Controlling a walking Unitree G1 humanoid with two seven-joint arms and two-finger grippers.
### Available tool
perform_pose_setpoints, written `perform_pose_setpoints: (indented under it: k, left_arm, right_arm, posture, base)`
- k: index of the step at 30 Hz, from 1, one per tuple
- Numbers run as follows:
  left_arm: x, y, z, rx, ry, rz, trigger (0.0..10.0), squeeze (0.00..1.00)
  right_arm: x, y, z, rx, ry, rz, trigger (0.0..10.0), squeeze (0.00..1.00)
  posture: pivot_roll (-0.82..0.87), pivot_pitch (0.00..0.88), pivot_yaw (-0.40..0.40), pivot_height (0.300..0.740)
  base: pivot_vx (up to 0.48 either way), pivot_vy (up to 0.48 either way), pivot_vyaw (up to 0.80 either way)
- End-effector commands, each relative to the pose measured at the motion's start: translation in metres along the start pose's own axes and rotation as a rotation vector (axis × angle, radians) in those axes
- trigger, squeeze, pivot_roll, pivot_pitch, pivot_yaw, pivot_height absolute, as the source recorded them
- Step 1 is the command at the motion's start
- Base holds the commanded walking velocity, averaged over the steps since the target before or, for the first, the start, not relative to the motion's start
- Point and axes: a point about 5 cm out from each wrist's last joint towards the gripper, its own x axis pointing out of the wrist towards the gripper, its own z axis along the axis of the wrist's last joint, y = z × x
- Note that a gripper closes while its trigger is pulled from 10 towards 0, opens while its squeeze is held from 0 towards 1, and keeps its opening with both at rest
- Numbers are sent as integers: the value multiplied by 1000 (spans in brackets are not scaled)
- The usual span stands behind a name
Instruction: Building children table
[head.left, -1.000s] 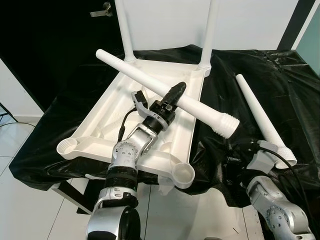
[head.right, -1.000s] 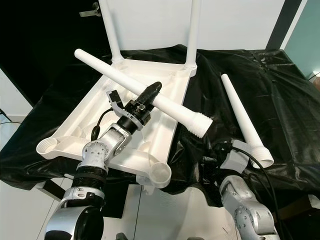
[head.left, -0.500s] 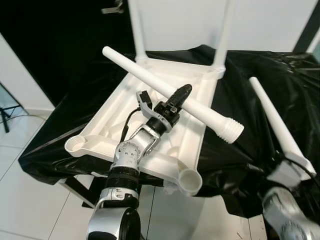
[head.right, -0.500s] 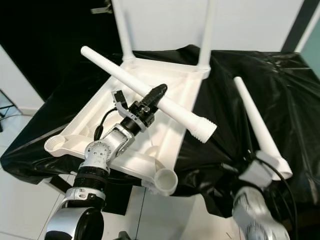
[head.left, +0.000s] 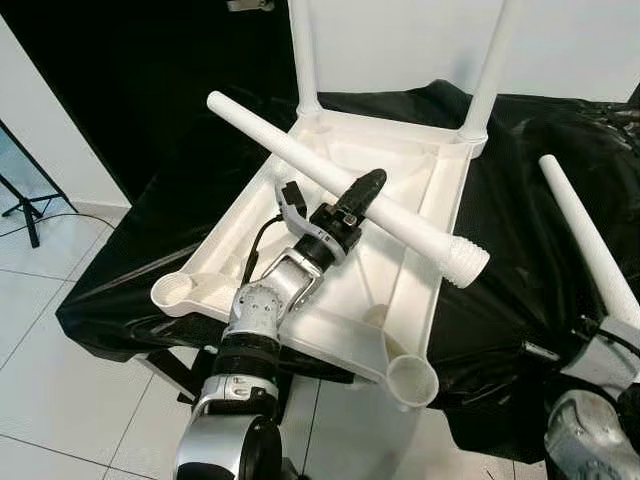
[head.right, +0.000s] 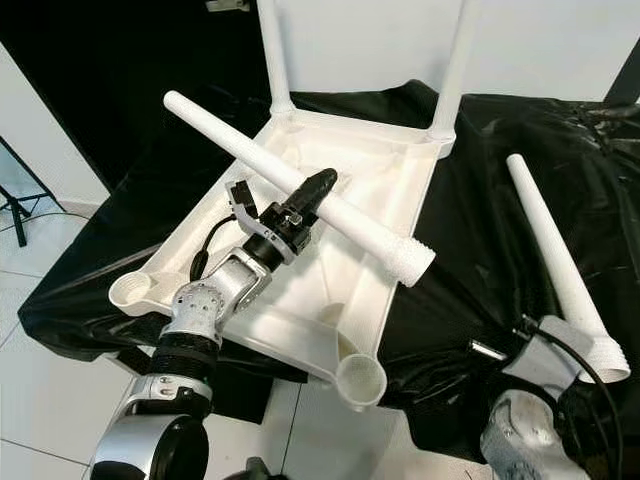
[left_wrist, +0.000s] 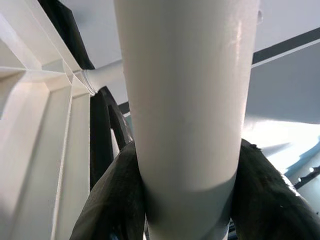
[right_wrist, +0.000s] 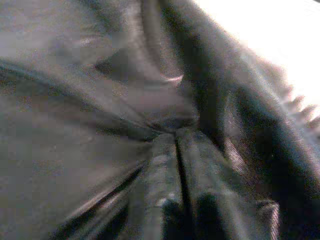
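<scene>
A white children's table top (head.left: 420, 180) lies upside down on a black-covered bench. Two white legs (head.left: 303, 50) (head.left: 490, 70) stand in its far corners. Both near corner sockets (head.left: 175, 293) (head.left: 412, 380) are empty. My left gripper (head.left: 368, 182) is shut on a third white leg (head.left: 270, 140), holding it slantwise above the top with its threaded end (head.left: 465, 262) to the right. In the left wrist view the leg (left_wrist: 185, 100) sits between the black fingers (left_wrist: 115, 200). A fourth leg (head.left: 585, 240) lies loose on the cloth at the right. My right gripper (right_wrist: 175, 165) is shut, low against the black cloth.
Black sheeting (head.left: 150, 230) drapes over the bench and hangs off its front edge. A white wall (head.left: 400, 40) stands behind the table. Pale tiled floor (head.left: 60, 400) spreads to the left, where a tripod foot (head.left: 30, 205) stands. My right arm (head.left: 590, 440) is at the lower right.
The camera has swung, so the whole scene sits farther right in the picture. My left gripper keeps the same hold on the leg over the table top.
</scene>
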Motion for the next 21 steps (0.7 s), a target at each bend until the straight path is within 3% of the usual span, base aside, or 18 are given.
perform_pose_setpoints:
  k: [1,3,10,11,12,14,15,18,19,20,21]
  left_arm:
    - [1,-12,-10,-18,5,-256,0,0]
    - [0,-12,-9,-11,-3,-253,0,0]
    - [-4,-11,-4,3,-21,-244,0,0]
    - [-5,-10,-4,6,-23,-239,0,0]
    - [-6,-10,-4,7,-24,-236,0,0]
    - [-6,-9,-4,9,-24,-233,0,0]
    - [-6,-9,-5,10,-23,-232,0,0]
    - [-6,-10,-5,11,-22,-232,0,0]
    - [-5,-10,-6,13,-19,-234,0,0]
    - [-4,-11,-6,15,-16,-236,0,0]
    - [-4,-11,-7,16,-14,-237,0,0]
  right_arm:
    - [6,-20,-2,-66,-4,-135,10000,1000]
    - [8,-15,11,-87,-75,-122,10000,1000]
    - [10,-25,12,-123,-78,-214,10000,1000]
    - [11,-22,9,-135,-63,-194,10000,722]
    - [11,-14,11,-156,-75,-158,10000,0]
    - [10,-6,14,-175,-100,-130,10000,0]
    - [9,-1,18,-184,-132,-111,10000,1000]
    - [8,5,25,-194,-180,-89,10000,1000]
    - [7,11,35,-210,-245,-66,10000,1000]
    - [6,17,45,-224,-310,-31,10000,0]
    - [5,24,54,-237,-367,2,10000,0]
  posture:
    - [-255,26,45,740]
    - [-242,21,39,740]
    - [-228,18,34,740]
    - [-228,18,34,740]
    - [-226,19,34,740]
    - [-226,19,35,740]
    - [-226,19,35,740]
    - [-226,20,37,740]
    - [-227,20,38,740]
    - [-227,19,40,740]
    - [-228,18,41,740]
  base:
    - [0,0,0]
    - [0,0,0]
    - [0,0,0]
    - [0,0,0]
    - [0,0,0]
    - [0,0,0]
    - [0,0,0]
    - [0,0,0]
    - [0,0,0]
    - [0,0,0]
    - [0,0,0]
